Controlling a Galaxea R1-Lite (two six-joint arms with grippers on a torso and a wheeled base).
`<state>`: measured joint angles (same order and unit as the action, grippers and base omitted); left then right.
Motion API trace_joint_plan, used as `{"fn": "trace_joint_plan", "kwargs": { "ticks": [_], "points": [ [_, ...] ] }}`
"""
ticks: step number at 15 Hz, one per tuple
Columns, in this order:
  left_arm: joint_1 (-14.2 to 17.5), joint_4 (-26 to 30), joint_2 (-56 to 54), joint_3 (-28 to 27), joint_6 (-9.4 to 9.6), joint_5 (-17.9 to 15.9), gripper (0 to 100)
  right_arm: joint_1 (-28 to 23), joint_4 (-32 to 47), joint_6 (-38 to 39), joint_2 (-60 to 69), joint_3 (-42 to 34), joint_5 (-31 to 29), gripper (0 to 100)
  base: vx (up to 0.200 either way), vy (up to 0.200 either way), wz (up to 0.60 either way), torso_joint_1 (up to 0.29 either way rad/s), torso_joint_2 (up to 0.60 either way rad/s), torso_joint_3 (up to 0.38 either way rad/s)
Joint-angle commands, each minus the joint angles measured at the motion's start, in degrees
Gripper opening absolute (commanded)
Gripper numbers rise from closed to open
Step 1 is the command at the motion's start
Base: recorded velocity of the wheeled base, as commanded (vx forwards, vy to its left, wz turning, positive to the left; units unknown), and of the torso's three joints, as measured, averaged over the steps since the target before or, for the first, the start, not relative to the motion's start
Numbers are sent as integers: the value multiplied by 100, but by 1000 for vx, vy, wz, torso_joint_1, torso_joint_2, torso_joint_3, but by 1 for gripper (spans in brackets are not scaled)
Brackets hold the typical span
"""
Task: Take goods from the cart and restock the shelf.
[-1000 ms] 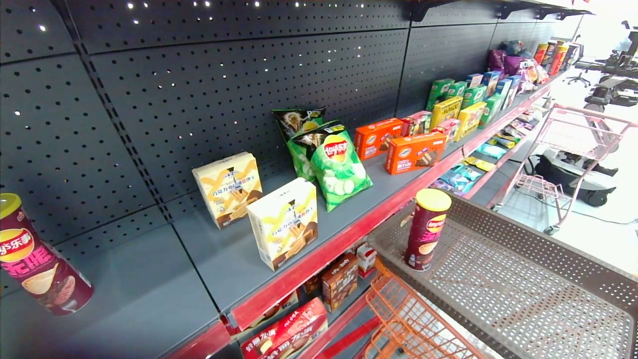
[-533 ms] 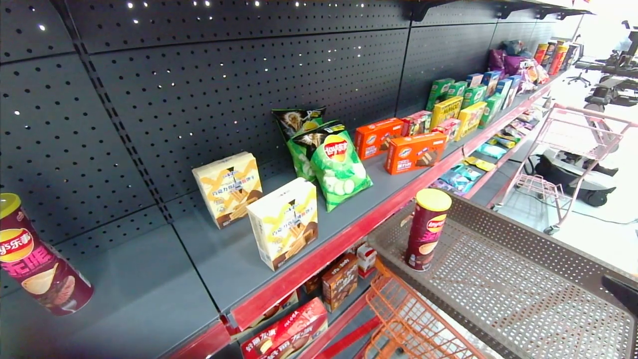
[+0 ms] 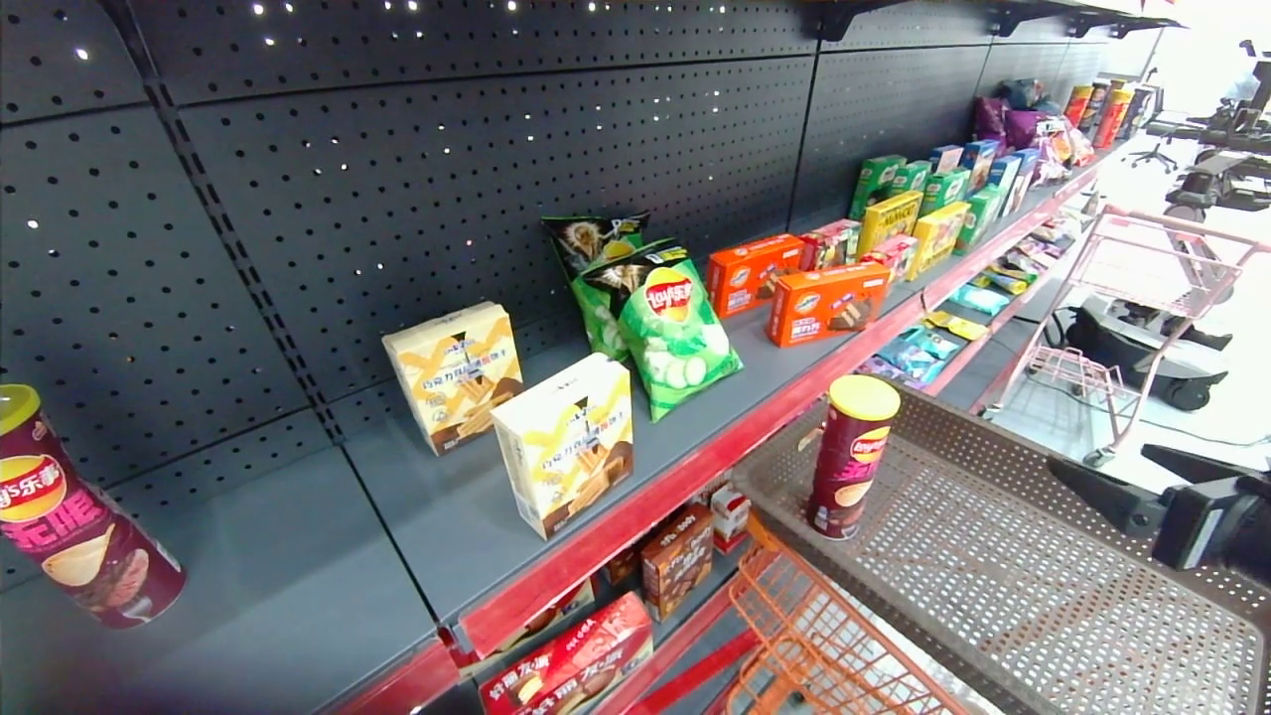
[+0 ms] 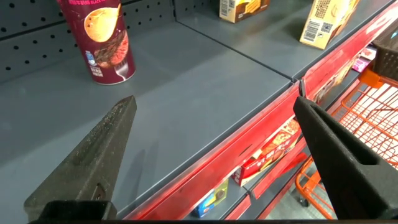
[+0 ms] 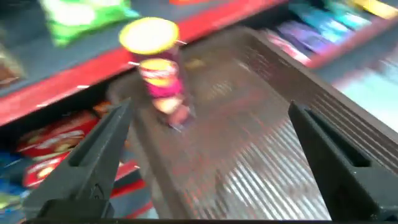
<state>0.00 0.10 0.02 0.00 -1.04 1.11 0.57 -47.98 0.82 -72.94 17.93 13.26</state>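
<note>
The crisp can (image 3: 852, 455), maroon with a yellow lid, stands upright in the corner of the cart tray (image 3: 1003, 586) that lies closest to the shelf (image 3: 288, 566). It is well ahead of the right gripper (image 5: 208, 115) and not yet between its jaws. Those jaws stand wide apart and empty above the tray's perforated floor, with the can set off toward one finger rather than centred in the gap. The step in hand looks like the approach for a pick: nothing is grasped, and the can touches only the tray. The next move, as I judge it, calls for carrying the jaws forward and across until the can's body sits squarely between them. They should then close around its middle, low enough under the lid that the tall, narrow tube is not tipped by a one-sided touch. After that comes a lift clear of the tray wall and over the shelf's red front edge. The left gripper (image 4: 214, 106) hangs over the bare grey shelf board, jaws likewise spread wide and holding nothing. Beyond it and to one side, a second can (image 4: 99, 37) of the same kind already stands on the shelf. The open board beneath the left jaws, between that can and the cream boxes (image 3: 566, 442) further along, looks the likely place for the new one.
</note>
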Motion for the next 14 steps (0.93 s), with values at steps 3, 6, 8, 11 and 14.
{"fn": "trace_joint_plan", "kwargs": {
  "ticks": [3,6,8,11,14],
  "points": [
    [9,-1,-2,0,-2,3,100,382,-783,-73,-1320,17,423,100,0,0,0,0,0,0],
    [0,-1,-2,0,-2,3,100,558,-1257,-117,-1873,263,423,100,0,0,0,0,0,0],
    [0,-1,-2,0,-2,3,100,532,-1758,-363,-2339,299,440,100,0,0,0,0,0,0],
    [0,-1,-2,0,-2,3,100,576,-2321,-389,-2858,378,748,100,0,0,0,0,0,0],
    [0,-1,-2,0,-2,3,100,672,-2382,-345,-3271,676,906,100,0,0,0,0,0,0]
  ]
}}
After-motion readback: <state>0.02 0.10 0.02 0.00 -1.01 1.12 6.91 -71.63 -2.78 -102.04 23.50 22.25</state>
